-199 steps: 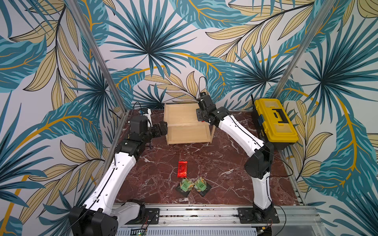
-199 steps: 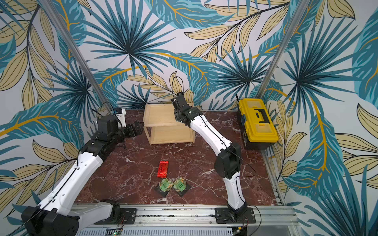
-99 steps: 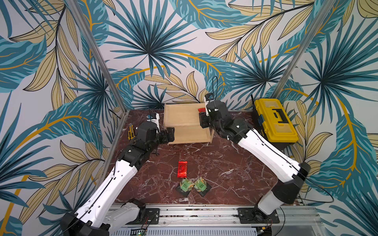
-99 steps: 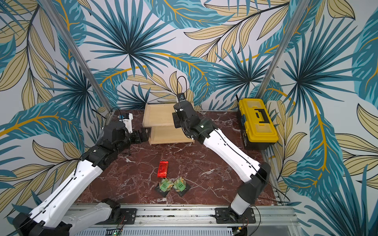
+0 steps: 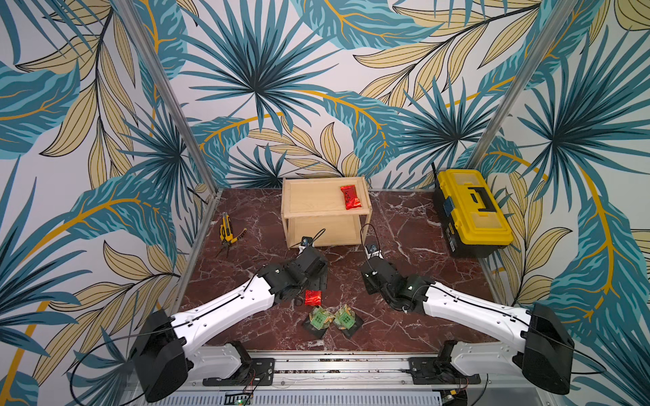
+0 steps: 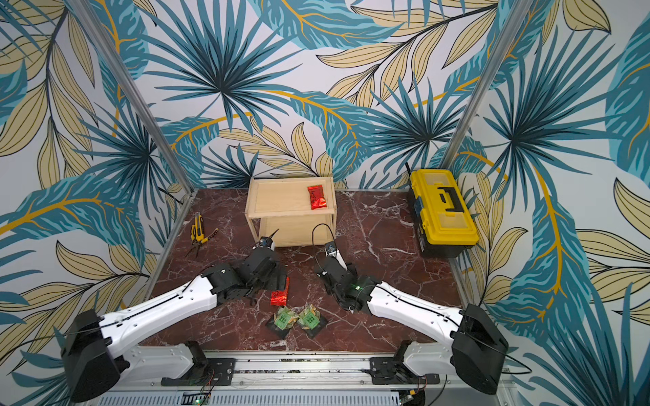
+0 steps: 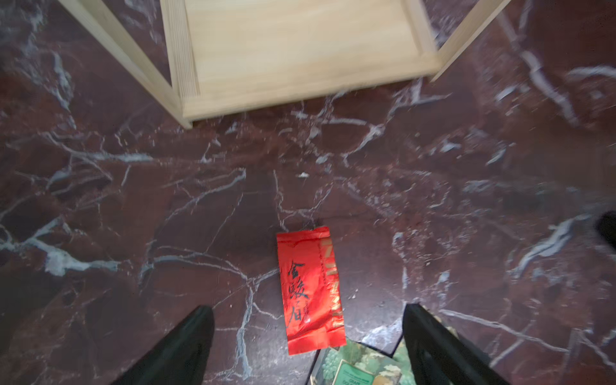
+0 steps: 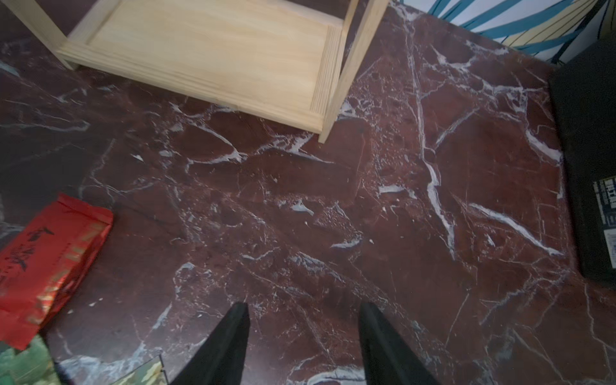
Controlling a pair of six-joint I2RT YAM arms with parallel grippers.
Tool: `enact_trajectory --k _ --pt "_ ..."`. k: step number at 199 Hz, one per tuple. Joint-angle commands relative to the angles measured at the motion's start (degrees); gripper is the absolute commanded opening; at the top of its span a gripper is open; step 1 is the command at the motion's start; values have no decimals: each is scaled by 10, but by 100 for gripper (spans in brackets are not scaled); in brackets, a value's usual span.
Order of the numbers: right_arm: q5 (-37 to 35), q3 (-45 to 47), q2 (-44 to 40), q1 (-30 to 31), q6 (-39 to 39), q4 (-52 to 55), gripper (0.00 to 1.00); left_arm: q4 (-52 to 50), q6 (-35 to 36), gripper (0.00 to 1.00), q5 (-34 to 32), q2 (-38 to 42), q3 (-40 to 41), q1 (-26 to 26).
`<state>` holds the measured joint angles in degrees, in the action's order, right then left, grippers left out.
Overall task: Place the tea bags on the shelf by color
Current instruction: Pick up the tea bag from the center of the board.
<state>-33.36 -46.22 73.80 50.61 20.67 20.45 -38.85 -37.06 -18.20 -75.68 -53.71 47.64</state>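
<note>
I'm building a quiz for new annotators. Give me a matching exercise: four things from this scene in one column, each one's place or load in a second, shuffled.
1 yellow toolbox
2 green tea bags
3 pliers
4 shelf

A side by side on the table near the front
B carries a red tea bag on its top tier
C by the left wall
D by the right wall

Pairs: 1-D, 2-A, 3-C, 4-B

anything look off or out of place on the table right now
Nothing looks spilled or damaged. The one stray item is a pair of yellow-handled pliers, lying splayed open on the table near the wall, apart from the shelf and unrelated to sorting tea.
</note>
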Motion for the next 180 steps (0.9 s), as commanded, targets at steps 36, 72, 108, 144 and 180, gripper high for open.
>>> enact_trajectory --k 36,72,108,144,180 --pt "-23 9 17 2 7 -62 58 -26 -35 95 47 -128 -39 10" --pt "-24 8 35 2 3 -70 58 -14 -36 96 74 -166 -56 11" --pt "-26 10 48 2 4 -74 58 6 -59 97 69 -172 -42 11" --pt "-51 31 33 0 15 -74 58 15 -72 93 49 -187 -38 11" --pt "-52 43 26 -2 21 -74 58 15 -81 87 32 -204 -37 6"
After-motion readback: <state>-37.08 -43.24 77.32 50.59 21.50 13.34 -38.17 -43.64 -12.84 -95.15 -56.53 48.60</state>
